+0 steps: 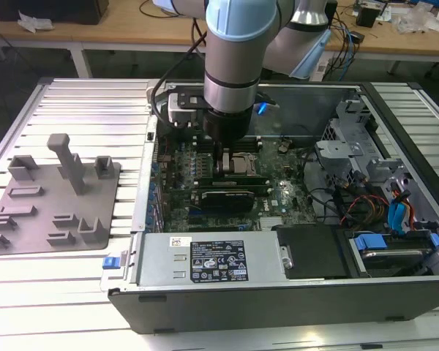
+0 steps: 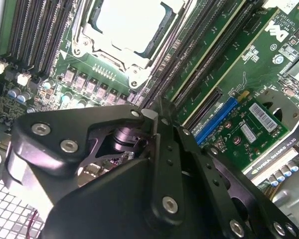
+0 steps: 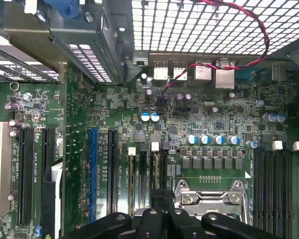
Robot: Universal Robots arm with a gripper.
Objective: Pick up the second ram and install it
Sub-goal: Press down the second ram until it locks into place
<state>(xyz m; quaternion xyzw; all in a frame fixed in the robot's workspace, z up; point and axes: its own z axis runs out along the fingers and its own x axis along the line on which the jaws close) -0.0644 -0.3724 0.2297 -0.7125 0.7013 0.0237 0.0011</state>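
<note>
The claw (image 2: 157, 117) is low over the motherboard (image 3: 209, 124), its tips at the memory slots beside the processor socket (image 2: 127, 25). It is shut. The second ram is not clear to see.

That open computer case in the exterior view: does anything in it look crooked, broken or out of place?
Nothing stands out. The gripper is down among the memory slots beside the processor socket, the black-shrouded card sits straight across the motherboard, and no parts look loose or damaged.
</note>
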